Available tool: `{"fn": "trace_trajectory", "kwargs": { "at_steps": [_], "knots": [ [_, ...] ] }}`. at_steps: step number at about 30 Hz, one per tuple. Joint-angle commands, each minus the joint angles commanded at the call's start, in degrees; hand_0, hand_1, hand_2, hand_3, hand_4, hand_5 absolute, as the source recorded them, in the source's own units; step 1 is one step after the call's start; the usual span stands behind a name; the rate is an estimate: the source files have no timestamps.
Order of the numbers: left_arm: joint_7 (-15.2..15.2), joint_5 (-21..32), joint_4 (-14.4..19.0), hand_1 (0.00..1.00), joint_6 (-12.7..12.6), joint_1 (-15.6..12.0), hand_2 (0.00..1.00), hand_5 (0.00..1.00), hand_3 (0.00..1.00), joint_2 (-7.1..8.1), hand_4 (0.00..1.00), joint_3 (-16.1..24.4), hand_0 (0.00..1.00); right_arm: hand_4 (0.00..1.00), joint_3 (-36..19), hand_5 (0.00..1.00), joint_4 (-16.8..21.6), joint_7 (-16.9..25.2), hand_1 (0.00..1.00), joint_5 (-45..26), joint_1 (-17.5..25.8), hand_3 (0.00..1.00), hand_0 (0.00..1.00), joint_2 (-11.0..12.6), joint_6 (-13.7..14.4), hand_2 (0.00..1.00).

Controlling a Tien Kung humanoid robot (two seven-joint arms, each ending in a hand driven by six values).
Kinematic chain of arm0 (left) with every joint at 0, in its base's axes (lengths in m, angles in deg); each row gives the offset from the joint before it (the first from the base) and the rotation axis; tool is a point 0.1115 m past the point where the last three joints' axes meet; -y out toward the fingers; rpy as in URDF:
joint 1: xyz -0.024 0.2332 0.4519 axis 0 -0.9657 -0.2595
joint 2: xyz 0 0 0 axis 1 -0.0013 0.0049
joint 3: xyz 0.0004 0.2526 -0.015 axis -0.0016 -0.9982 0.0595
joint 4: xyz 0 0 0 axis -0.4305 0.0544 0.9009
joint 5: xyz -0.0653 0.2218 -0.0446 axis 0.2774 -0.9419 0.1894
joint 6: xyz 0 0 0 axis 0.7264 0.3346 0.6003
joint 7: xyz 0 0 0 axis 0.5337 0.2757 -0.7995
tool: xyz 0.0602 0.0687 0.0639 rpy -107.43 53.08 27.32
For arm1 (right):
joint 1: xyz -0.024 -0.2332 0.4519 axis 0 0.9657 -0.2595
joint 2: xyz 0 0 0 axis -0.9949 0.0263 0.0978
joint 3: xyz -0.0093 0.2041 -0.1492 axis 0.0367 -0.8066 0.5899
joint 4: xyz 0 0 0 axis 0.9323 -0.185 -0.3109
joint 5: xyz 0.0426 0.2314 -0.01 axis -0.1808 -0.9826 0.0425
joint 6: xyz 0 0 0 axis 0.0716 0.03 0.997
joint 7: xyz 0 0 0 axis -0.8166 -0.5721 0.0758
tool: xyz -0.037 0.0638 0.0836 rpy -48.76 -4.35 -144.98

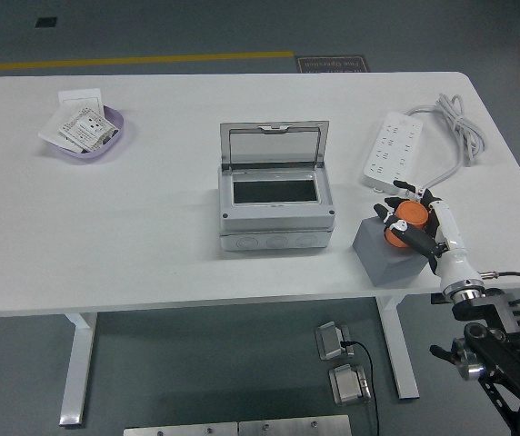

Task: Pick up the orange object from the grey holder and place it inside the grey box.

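The orange object (409,218) sits on top of the grey holder (385,250) near the table's front right edge. My right hand (412,221) comes up from the lower right, its white and black fingers curled around the orange object. The grey box (276,200) stands at the table's middle with its lid (274,143) raised at the back and its inside showing dark. The left arm is out of view.
A white power strip (392,150) with its cable (455,127) lies behind the holder at the right. A purple bowl (85,138) with white packets sits at the far left. The table's near edge (196,304) runs just below the box.
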Motion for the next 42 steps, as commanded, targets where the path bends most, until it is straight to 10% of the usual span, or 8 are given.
{"fn": "trace_trajectory", "kwargs": {
  "at_steps": [5,6,17,18,29,30,42],
  "knots": [
    [0.0,-0.2,0.0,0.655,0.0,0.1,0.599,0.144,0.598,0.06,0.634,0.3,0.612,0.819,0.2,0.134,-0.2,-0.3,0.692,0.1,0.0,0.809,0.752,0.0,0.4,0.642],
    [0.0,-0.2,0.1,0.656,0.0,0.1,0.6,0.138,0.598,0.08,0.633,0.4,0.611,0.587,0.3,0.002,-0.2,-0.3,0.686,0.0,0.0,0.797,0.733,0.0,0.5,0.625],
    [-0.1,-0.2,0.1,0.657,0.0,0.1,0.6,0.132,0.596,0.17,0.636,0.6,0.609,0.453,0.7,0.002,-0.3,-0.5,0.677,-1.0,0.0,0.783,0.739,0.0,0.8,0.604],
    [-0.1,-0.3,0.1,0.657,0.0,0.1,0.6,0.127,0.597,0.18,0.641,0.7,0.608,0.257,0.7,0.002,-0.3,-0.4,0.663,-1.2,0.0,0.766,0.778,0.0,0.8,0.595],
    [-0.1,-0.3,0.1,0.656,0.1,0.0,0.601,0.127,0.598,0.24,0.642,1.1,0.608,0.228,1.0,0.002,0.2,-0.6,0.653,-2.8,0.0,0.709,0.785,-0.2,0.3,0.582],
    [-0.1,-0.2,0.1,0.655,0.1,-0.1,0.603,0.13,0.601,0.25,0.651,1.1,0.607,0.075,1.0,0.002,0.3,-0.6,0.632,-2.8,0.0,0.596,0.777,-0.2,0.4,0.569],
    [-0.1,0.3,0.0,0.654,0.1,-0.1,0.608,0.146,0.609,0.19,0.666,0.7,0.607,0.117,1.2,0.002,1.7,-0.7,0.568,-1.9,-0.5,0.463,0.697,0.0,1.2,0.518]
  ]
}}
